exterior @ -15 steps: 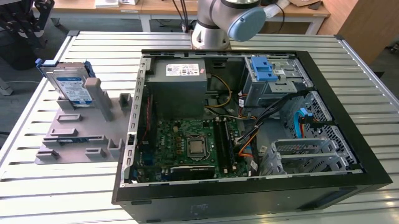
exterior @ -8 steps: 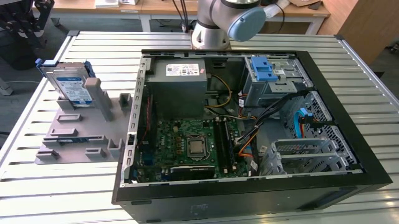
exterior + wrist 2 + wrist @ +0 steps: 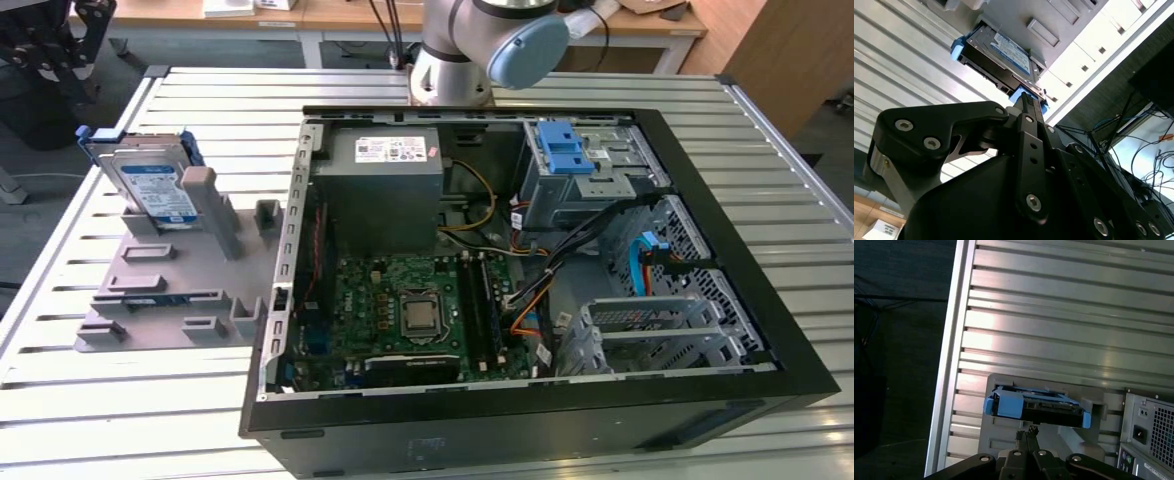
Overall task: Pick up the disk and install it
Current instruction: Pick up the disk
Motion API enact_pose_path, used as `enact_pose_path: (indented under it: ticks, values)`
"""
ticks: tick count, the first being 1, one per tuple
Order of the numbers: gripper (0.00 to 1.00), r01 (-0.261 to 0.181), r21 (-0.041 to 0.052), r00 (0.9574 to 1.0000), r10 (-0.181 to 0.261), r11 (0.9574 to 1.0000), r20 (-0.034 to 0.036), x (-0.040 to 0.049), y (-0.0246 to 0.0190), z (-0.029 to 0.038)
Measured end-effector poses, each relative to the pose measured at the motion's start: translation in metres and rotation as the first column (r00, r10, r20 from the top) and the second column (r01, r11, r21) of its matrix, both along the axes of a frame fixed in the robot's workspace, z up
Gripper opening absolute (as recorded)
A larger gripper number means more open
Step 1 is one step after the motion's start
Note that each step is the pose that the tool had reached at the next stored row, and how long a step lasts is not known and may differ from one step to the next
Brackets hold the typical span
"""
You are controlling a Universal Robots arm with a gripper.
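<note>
Blue-framed, the disk [image 3: 150, 185] stands ungrasped at ten o'clock of the computer case [image 3: 534, 445]; the gripper [image 3: 1027, 430] hovers near, jaws narrow and empty, probably needing widening.

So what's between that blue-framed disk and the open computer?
In the exterior view: upright posts of the grey stand holding the disk.

Robotics lab, slatted metal bench [image 3: 127, 410], opened computer case [image 3: 534, 442], robot arm [image 3: 461, 60]

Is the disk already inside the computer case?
No, the disk stands on edge in the grey holder, outside the case.
</note>
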State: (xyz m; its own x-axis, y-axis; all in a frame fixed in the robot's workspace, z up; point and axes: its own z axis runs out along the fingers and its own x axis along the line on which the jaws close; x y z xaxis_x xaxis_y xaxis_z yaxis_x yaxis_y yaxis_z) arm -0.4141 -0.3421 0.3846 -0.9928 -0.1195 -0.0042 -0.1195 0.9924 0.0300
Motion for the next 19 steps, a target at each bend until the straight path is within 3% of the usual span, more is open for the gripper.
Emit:
enact_pose_path:
  ticks: [19]
  values:
    - [0.11,-0.053,0.0000,0.9986,0.053,0.9986,0.0000,-0.0004,0.0000,-0.0005]
